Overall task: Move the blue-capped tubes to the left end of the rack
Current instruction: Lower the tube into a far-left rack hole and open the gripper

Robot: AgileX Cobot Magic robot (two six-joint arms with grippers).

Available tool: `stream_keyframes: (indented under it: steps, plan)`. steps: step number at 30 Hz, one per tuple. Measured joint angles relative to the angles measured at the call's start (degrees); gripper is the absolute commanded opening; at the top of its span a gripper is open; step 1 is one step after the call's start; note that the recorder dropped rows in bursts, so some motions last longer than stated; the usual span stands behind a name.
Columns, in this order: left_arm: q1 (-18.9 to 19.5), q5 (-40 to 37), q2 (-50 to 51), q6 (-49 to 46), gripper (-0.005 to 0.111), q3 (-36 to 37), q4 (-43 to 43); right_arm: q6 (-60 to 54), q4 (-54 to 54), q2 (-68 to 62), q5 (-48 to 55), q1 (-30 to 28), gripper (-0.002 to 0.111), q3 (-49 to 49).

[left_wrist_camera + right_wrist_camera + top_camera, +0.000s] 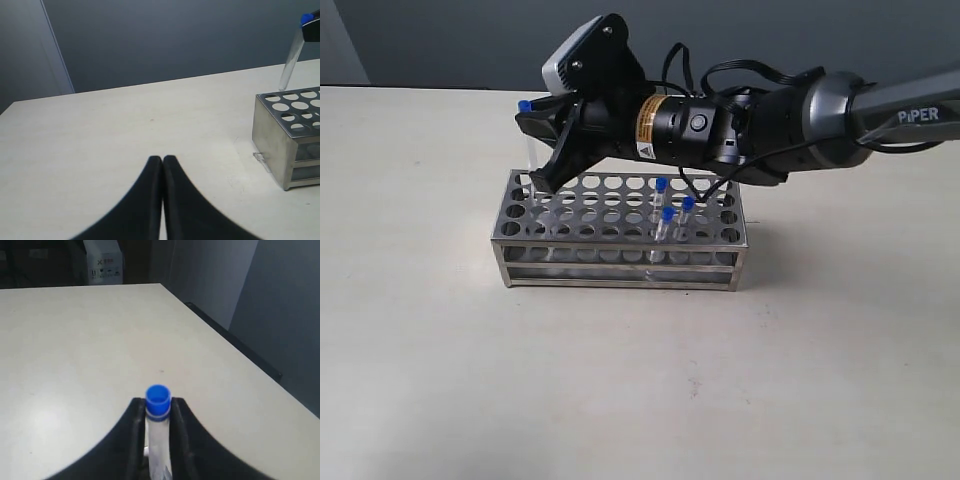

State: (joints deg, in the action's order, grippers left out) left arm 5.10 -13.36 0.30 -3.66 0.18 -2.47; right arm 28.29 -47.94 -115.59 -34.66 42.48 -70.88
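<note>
Right now my right claw [158,409] is clenched on one blue-capped tube [157,437], its fingers [135,440] pressing the clear body just beneath the blue cap. In the exterior view that arm reaches across from 3 o'clock, over the rack [620,262], to its 9 o'clock end. The tube hangs almost upright there, cap on top, its lower tip at the corner hole toward 10 o'clock. Whether the tip has entered the hole I cannot tell. My left wrist view shows it leaning slightly, with the tip just above the top plate.

The other three tubes [667,222] stand in holes on the rack's 3 o'clock half, close together, none of them touching another. The rack sits flat on the pale counter [430,380], near the middle of the exterior view.

My left claw [162,159] is clenched on nothing, its two dark fingers pressed together with only a thin seam between them. It hovers over bare counter, apart from the rack, whose 9 o'clock end shows in that wrist view.
</note>
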Motion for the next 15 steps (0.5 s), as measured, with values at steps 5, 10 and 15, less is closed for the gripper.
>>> stream_keyframes:
  steps: [5,10,15]
  plan:
    - [0.0,0.0,0.0,0.0,0.001,0.0,0.0,0.23,-0.21,-1.1,-0.62,0.0,-0.001,0.0]
    - [0.0,0.0,0.0,0.0,0.001,0.0,0.0,1.77,-1.86,-4.35,-0.97,0.08,-0.001,-3.71]
    - [0.0,0.0,0.0,0.0,0.001,0.0,0.0,8.07,-7.07,-7.37,2.65,0.87,-0.001,-7.48]
